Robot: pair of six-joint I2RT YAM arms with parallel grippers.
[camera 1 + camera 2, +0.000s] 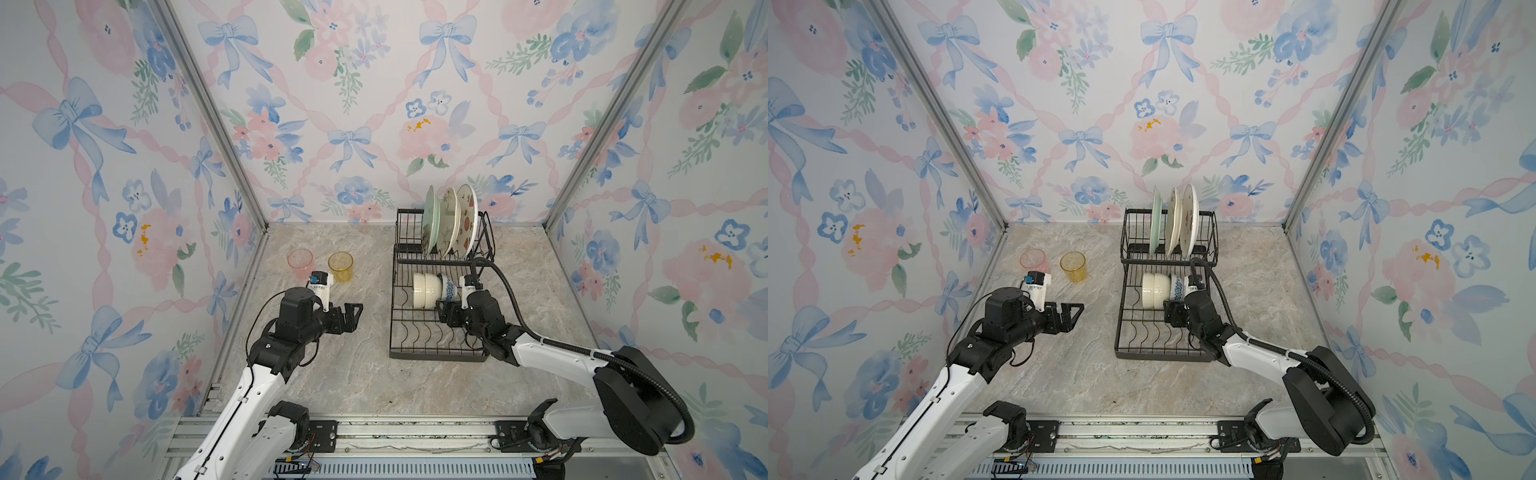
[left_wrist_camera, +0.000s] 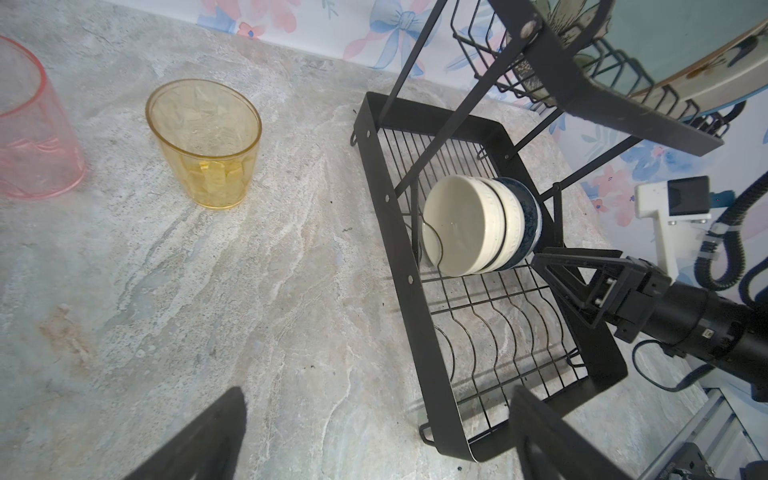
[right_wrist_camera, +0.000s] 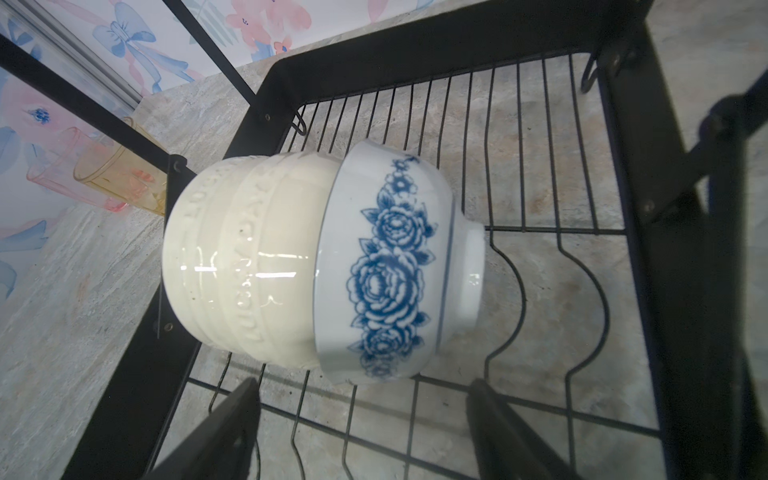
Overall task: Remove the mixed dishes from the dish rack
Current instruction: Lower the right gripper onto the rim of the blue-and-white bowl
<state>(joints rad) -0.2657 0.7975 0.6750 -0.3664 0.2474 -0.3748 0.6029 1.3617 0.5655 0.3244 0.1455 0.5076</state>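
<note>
**Unloading the rack: the bowls' turn, with the right arm reaching for the blue-patterned bowl.**
The blue-patterned bowl (image 3: pixel 395 270) lay on its side in the lower tray of the rack (image 1: pixel 436 356), stacked against two cream bowls (image 3: pixel 241 257). The right fingers (image 3: pixel 232 432) stood apart just short of it, grasping nothing. Three plates (image 1: pixel 449 224) stood on the upper shelf. The pink tumbler (image 1: pixel 300 262) and amber tumbler (image 1: pixel 340 266) stood on the table (image 1: pixel 353 382), near the spread, empty left fingers (image 2: pixel 216 432). The next move probably called for straddling the bowl's wall, clenching, and lifting without dragging the cream bowls.
</note>
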